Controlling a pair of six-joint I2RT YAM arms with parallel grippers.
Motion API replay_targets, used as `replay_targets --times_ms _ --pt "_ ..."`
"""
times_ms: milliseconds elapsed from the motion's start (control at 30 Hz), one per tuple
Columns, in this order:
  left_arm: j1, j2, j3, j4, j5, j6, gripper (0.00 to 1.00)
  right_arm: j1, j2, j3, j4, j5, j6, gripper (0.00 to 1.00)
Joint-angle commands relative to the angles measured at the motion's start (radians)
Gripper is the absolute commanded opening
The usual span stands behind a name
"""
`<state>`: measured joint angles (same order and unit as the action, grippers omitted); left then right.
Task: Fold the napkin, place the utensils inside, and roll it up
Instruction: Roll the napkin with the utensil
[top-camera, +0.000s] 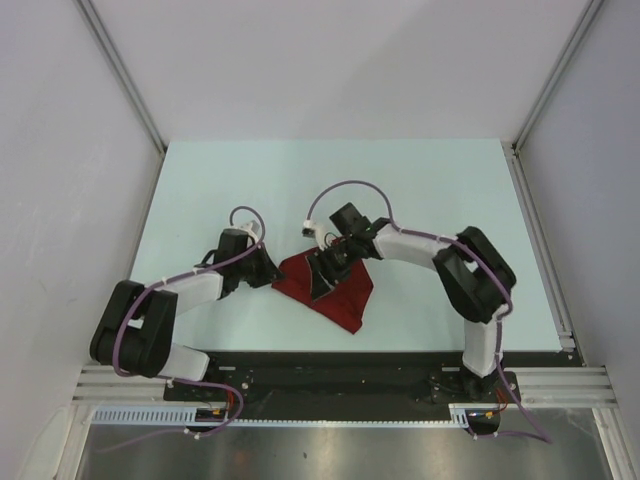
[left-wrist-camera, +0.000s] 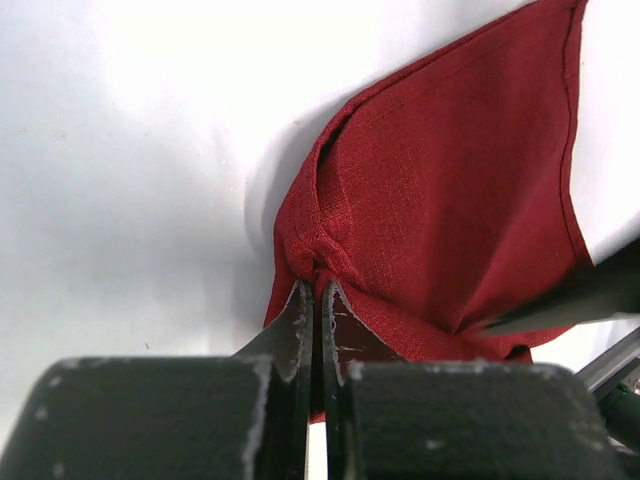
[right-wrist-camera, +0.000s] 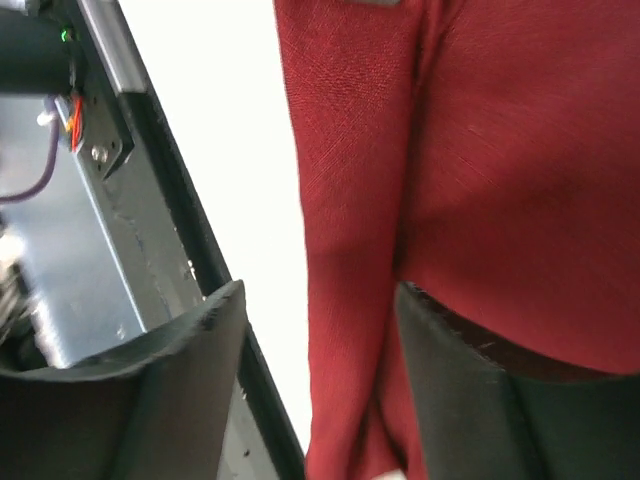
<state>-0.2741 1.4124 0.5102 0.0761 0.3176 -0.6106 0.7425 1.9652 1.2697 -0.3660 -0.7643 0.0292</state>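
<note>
The dark red napkin (top-camera: 335, 292) lies crumpled in the middle of the table, near the front edge. My left gripper (top-camera: 273, 270) is at its left corner. In the left wrist view the left gripper (left-wrist-camera: 315, 288) is shut on a bunched fold of the napkin (left-wrist-camera: 450, 200). My right gripper (top-camera: 326, 268) is over the napkin's upper middle. In the right wrist view the right gripper (right-wrist-camera: 320, 345) is open, with the napkin (right-wrist-camera: 350, 250) lying below its fingers. The utensils are out of view.
The black strip and aluminium rail at the table's near edge (top-camera: 330, 365) also show in the right wrist view (right-wrist-camera: 150, 170). White walls with metal posts (top-camera: 150, 130) enclose the table at the left, back and right.
</note>
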Motion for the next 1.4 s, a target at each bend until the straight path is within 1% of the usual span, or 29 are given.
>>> replay_targets --times_ms 0,33,100,133,200,233,300,333,400,433,467,567,667,833,1067,1100,1267,1300,1367 --pt "0.007 0.010 0.053 -0.067 -0.031 0.018 0.00 -0.002 -0.250 -0.004 -0.074 0.239 0.006 0.69" --pt "0.009 0.013 0.054 -0.070 -0.034 0.018 0.00 0.035 -0.328 -0.029 -0.076 0.360 0.002 0.70" --pt "0.012 0.026 0.060 -0.068 -0.031 0.018 0.00 0.090 -0.386 -0.068 -0.077 0.498 -0.015 0.73" --pt "0.013 0.031 0.062 -0.068 -0.031 0.018 0.00 0.160 -0.409 -0.111 -0.077 0.652 -0.011 0.73" --pt "0.016 0.040 0.070 -0.068 -0.026 0.018 0.00 0.234 -0.456 -0.156 -0.068 0.794 0.021 0.73" --pt "0.018 0.043 0.076 -0.068 -0.028 0.018 0.00 0.300 -0.466 -0.208 -0.057 0.930 0.032 0.73" --pt "0.021 0.051 0.079 -0.099 -0.026 0.022 0.00 0.360 -0.483 -0.248 -0.019 1.028 0.061 0.73" --pt "0.023 0.053 0.085 -0.101 -0.028 0.022 0.00 0.415 -0.485 -0.266 0.011 1.119 0.087 0.72" --pt "0.023 0.057 0.090 -0.108 -0.028 0.022 0.00 0.455 -0.477 -0.305 0.038 1.192 0.106 0.72" --pt "0.024 0.059 0.094 -0.110 -0.025 0.023 0.00 0.477 -0.474 -0.315 0.073 1.251 0.107 0.72" --pt "0.026 0.059 0.097 -0.111 -0.025 0.025 0.00 0.509 -0.468 -0.331 0.088 1.270 0.106 0.72" --pt "0.026 0.066 0.106 -0.121 -0.026 0.026 0.00 0.553 -0.428 -0.352 0.143 1.323 0.092 0.72" --pt "0.027 0.069 0.114 -0.127 -0.023 0.029 0.00 0.575 -0.378 -0.362 0.189 1.346 0.054 0.72" --pt "0.029 0.077 0.125 -0.130 -0.020 0.032 0.00 0.581 -0.303 -0.380 0.277 1.349 -0.017 0.71" --pt "0.029 0.080 0.136 -0.136 -0.018 0.037 0.00 0.555 -0.230 -0.385 0.355 1.369 -0.107 0.69" --pt "0.029 0.080 0.139 -0.139 -0.017 0.037 0.00 0.551 -0.220 -0.385 0.387 1.370 -0.117 0.69" --pt "0.029 0.089 0.154 -0.145 -0.012 0.038 0.00 0.509 -0.170 -0.375 0.432 1.323 -0.163 0.68" --pt "0.029 0.089 0.156 -0.144 -0.008 0.038 0.00 0.500 -0.158 -0.372 0.432 1.285 -0.164 0.67" --pt "0.029 0.095 0.163 -0.142 -0.003 0.040 0.00 0.470 -0.149 -0.363 0.417 1.220 -0.169 0.60"
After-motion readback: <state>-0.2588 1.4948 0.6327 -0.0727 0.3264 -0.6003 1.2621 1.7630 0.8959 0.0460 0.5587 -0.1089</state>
